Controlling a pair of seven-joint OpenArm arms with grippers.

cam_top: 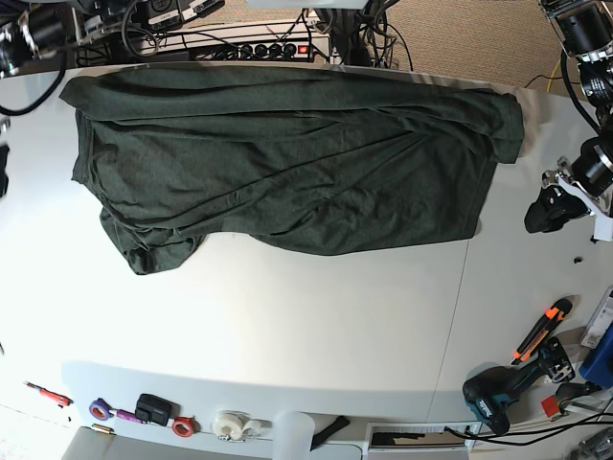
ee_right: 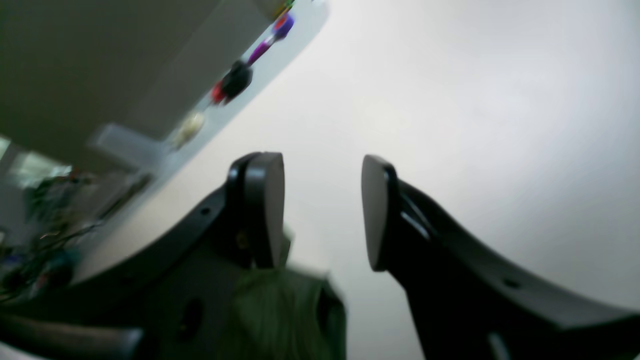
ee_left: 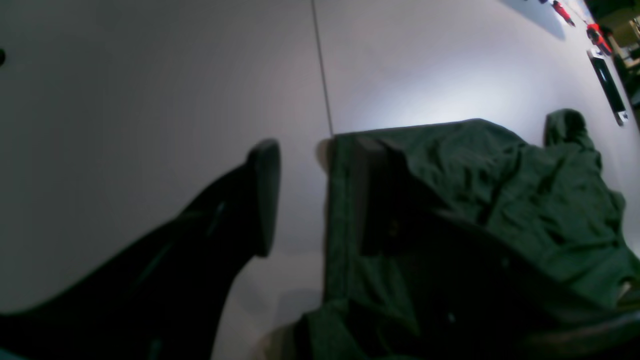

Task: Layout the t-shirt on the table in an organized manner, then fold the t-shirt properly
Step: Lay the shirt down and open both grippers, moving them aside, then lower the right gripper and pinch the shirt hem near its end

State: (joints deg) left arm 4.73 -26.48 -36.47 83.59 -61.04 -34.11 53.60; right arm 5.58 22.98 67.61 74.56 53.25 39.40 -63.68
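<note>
The t-shirt lies spread but wrinkled along the far side of the table, one sleeve bunched at the left. The right gripper stands apart and empty; the left gripper is also apart, hovering above the table near the shirt's edge.

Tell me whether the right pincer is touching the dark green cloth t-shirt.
Cannot tell. In the right wrist view the right pincer stands open over the white table; blurred dark green cloth t-shirt sits below one finger, contact unclear.
</note>
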